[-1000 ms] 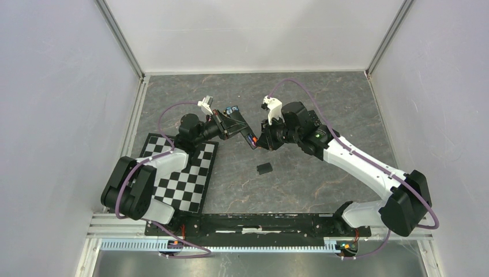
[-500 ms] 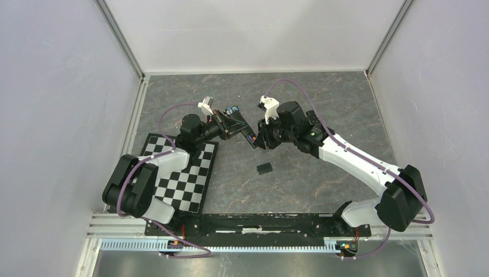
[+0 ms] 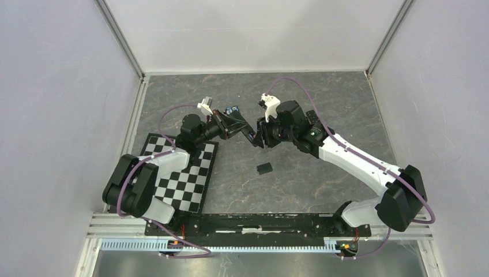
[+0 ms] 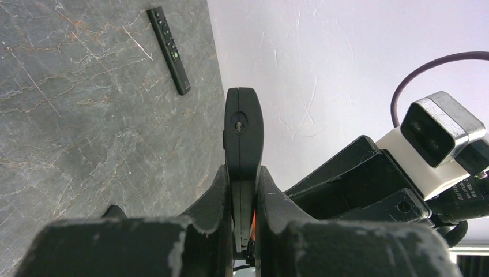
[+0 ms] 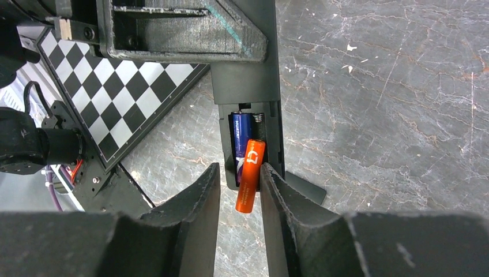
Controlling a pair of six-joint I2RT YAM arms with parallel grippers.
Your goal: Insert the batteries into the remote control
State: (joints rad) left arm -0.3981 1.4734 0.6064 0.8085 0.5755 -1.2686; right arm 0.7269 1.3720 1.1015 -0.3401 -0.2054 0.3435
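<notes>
Left gripper [image 3: 242, 124] and remote [image 5: 248, 98] directly before right gripper [image 5: 239, 184].

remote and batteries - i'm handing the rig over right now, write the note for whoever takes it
Left claw: shut on the remote, holding it off the table, battery bay turned toward the right arm.
Right claw: opening around the orange battery, its top end at the open bay, lower end sticking out past the remote's end.
Done: the blue battery sits in the bay's left slot.
Left: seat the orange battery in the free slot beside it, then likely refit the small black cover, which lies on the table in front of the arms.
A second remote lies on the table.
</notes>
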